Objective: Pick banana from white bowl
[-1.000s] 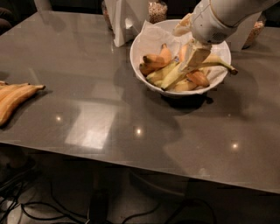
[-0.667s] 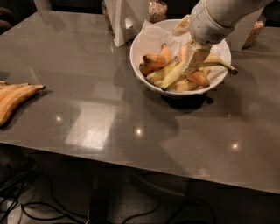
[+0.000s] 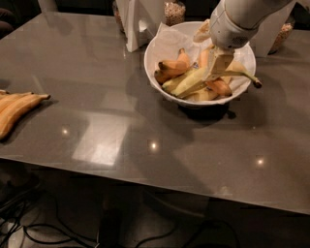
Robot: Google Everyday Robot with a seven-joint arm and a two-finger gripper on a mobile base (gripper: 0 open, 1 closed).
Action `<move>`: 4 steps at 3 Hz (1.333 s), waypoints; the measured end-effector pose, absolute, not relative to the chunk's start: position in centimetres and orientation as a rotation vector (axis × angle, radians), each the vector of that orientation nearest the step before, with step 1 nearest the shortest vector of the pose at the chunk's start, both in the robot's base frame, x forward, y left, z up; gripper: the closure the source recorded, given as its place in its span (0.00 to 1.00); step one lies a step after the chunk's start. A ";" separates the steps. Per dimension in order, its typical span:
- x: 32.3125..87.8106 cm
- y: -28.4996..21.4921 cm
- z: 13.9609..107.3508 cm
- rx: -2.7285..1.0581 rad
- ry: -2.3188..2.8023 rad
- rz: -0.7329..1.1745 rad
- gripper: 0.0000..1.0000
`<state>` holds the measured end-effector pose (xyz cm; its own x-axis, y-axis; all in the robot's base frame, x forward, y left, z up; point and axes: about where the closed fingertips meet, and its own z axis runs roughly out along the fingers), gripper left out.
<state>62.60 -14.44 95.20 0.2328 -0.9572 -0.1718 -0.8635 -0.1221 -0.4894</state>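
The long pale yellow-green banana (image 3: 186, 86) lies slantwise in the white bowl (image 3: 151, 58), which is lined with crumpled paper. Its thin dark-tipped stem (image 3: 249, 79) sticks out over the right rim. My gripper (image 3: 215, 72) reaches down into the bowl from the upper right and is still open at the middle of this banana. The banana still rests among the other fruit. Shorter orange-yellow bananas (image 3: 172, 65) lie around it in the bowl.
Flat orange-brown bananas (image 3: 14, 109) lie at the table's left edge. A white stand (image 3: 135, 24) and a jar (image 3: 174, 9) are behind the bowl, and another jar (image 3: 283, 34) is at the back right. The dark table's front edge runs along the bottom.
The gripper has stayed over the bowl and its fingers are still open at the long banana. The banana has shifted only slightly.
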 end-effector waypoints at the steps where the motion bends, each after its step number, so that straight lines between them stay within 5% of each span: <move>1: 63.6 -16.2 93.4 -2.072 1.726 -0.309 0.42; 2: 63.7 -16.7 93.1 -2.082 1.742 -0.320 0.42; 4: 63.4 -18.0 92.3 -2.088 1.789 -0.319 0.77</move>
<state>63.38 -18.03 92.33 0.1675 -0.9835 -0.0682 -0.8995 -0.1241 -0.4189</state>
